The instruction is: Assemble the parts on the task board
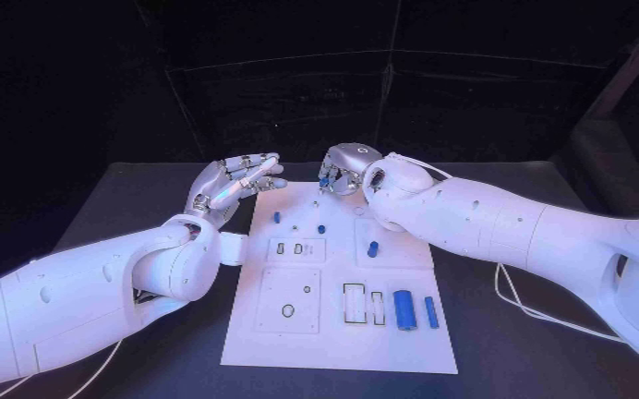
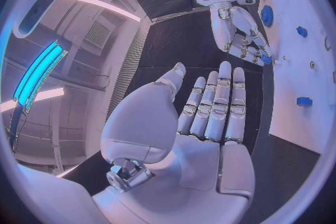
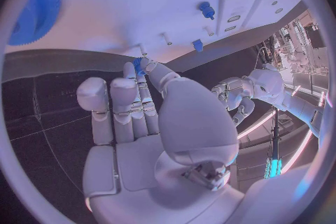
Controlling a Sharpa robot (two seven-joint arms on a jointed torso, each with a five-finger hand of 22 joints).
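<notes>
The task board (image 1: 340, 325) is lying mid-bench (image 1: 133, 205), dark surface showing along both sides. The right hand (image 1: 343, 170) is hovering over the board's far edge, apparently pinching a small blue part (image 3: 139, 65) seen from its wrist. The left hand (image 1: 237, 182) is hanging spread, holding nothing, beside the far-left corner.

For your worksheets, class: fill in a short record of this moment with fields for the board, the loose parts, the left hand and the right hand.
board: white task board on the black table
loose parts: two blue cylinders lying side by side near the board's front
left hand: left hand at the board's far left corner, fingers straight, holding nothing
right hand: right hand pinches a small blue part over the board's far edge
</notes>
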